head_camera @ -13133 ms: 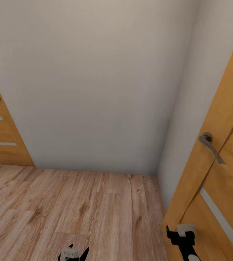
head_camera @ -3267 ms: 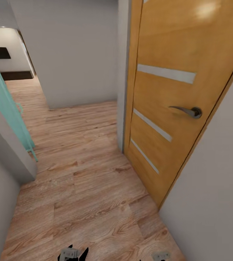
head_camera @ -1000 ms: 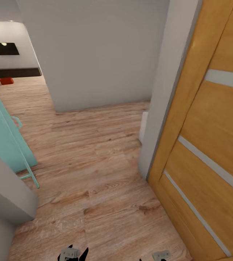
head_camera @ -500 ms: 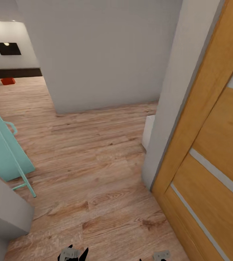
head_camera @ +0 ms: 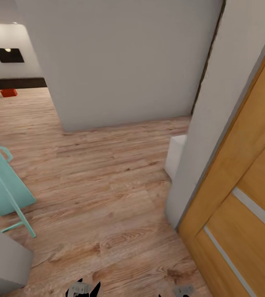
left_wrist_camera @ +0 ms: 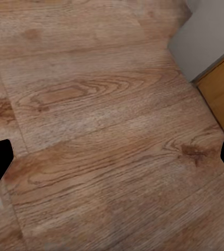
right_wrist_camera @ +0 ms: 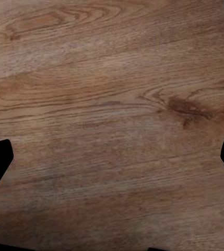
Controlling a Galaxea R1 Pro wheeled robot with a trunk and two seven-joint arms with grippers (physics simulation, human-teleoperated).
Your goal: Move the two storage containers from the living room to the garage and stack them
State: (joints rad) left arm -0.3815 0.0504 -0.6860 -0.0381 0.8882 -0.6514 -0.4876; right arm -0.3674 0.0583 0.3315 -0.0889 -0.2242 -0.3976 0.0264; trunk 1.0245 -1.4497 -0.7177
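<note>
Far ahead of both end effectors and off to the left, past the corner of the grey wall, the two storage containers sit as small orange-red shapes on the living room's light wood plank floor, below the black TV and the low dark bench. They are too small here to read their rims or tell whether they touch. The left end effector stands wide, its dark fingertips at the edges of its wrist view with bare planks between them; the right end effector is spread just as wide and empty. An orange door stands close on the right, a teal panel on the left. Judged from their look, open plain-walled bins like these should be light and stiff, perhaps smooth; pinching the top of one wall looks the likeliest hold
</note>
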